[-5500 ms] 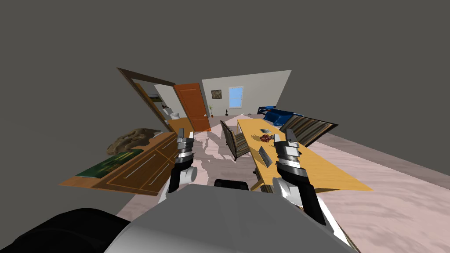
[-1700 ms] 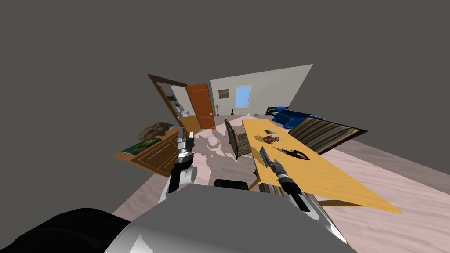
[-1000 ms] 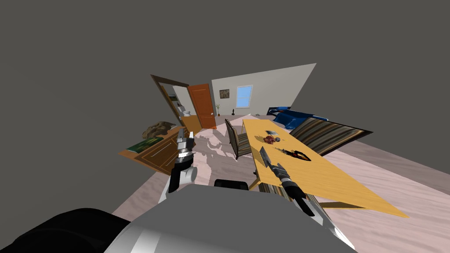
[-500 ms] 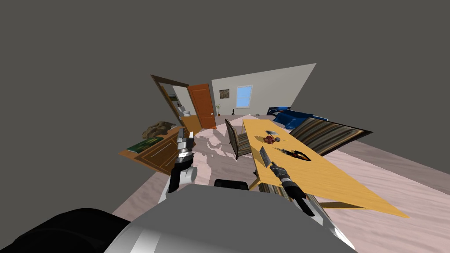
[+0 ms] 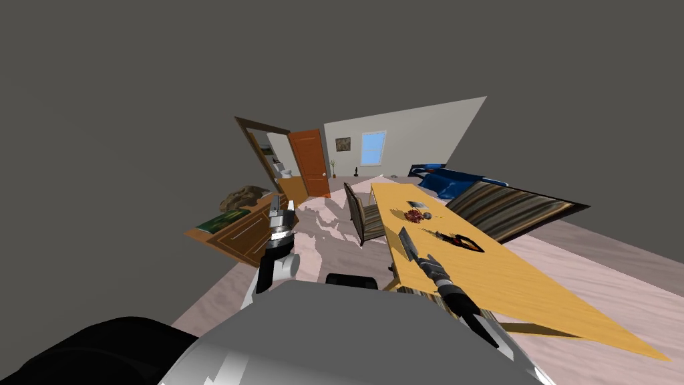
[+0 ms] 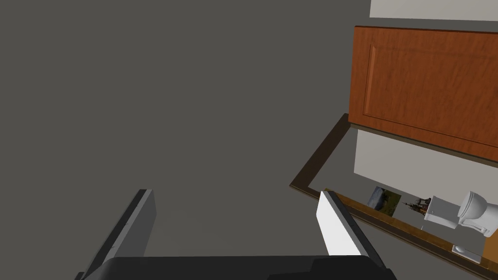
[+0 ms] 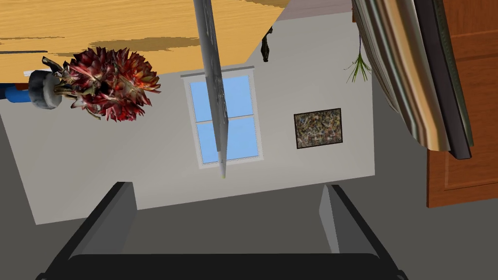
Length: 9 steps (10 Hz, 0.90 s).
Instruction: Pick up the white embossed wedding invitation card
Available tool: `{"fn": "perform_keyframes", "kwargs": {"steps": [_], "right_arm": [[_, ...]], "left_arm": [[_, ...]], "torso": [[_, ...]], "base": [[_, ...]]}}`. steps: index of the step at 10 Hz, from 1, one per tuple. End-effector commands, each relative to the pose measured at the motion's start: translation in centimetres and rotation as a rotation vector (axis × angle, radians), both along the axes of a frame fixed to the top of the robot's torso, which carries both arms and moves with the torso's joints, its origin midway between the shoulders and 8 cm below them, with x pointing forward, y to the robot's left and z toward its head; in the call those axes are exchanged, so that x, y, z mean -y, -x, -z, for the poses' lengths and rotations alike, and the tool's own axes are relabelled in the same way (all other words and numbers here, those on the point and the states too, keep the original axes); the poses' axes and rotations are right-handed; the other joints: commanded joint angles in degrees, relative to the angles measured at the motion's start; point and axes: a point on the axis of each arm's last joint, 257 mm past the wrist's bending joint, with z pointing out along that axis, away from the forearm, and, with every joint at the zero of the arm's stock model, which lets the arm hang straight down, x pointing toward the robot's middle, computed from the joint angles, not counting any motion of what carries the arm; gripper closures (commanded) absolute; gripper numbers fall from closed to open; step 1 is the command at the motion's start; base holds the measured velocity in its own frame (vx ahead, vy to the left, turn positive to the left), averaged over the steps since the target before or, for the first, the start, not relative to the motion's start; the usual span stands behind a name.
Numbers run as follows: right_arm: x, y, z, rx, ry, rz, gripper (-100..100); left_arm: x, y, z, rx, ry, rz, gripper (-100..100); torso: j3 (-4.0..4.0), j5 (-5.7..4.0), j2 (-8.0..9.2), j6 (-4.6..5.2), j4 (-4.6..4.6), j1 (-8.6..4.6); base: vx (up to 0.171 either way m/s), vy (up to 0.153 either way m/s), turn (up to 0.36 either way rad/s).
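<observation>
The grey-white card [image 5: 403,239] stands on edge at the desk's [image 5: 507,274] near end. At that same end the right claw [image 7: 228,216], spread wide, faces the card's thin edge without touching. The left claw [image 6: 238,218], also spread, hangs well clear of the desk.

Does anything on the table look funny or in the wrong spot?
Yes. The grey card stands up on its thin edge by the near end of the yellow table instead of lying flat. The open right pincer points straight at it, and from there it looks like a narrow sliver.
</observation>
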Motion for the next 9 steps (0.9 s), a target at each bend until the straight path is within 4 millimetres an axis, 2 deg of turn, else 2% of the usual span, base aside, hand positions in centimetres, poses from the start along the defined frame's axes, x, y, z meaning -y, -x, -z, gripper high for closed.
{"fn": "perform_keyframes", "kwargs": {"steps": [1, 8, 9], "right_arm": [[0.8, 1.3, 0.1, -0.028, 0.007, -0.01, -100], [4.5, 8.9, 1.3, -0.19, 0.047, -0.068, -100], [4.5, 8.9, 1.3, -0.19, 0.047, -0.068, -100]], "left_arm": [[0.0, 0.0, 0.0, 0.0, 0.0, 0.0, 0], [0.0, 0.0, 0.0, 0.0, 0.0, 0.0, 0], [0.0, 0.0, 0.0, 0.0, 0.0, 0.0, 0]], "torso": [[0.0, 0.0, 0.0, 0.0, 0.0, 0.0], [-0.04, 0.0, -0.06, -0.01, -0.01, 0.01], [-0.08, 0.0, -0.13, -0.01, -0.03, 0.01]], "base": [[0.143, 0.032, 0.046], [0.136, 0.029, 0.062], [0.105, 0.026, 0.014]]}}
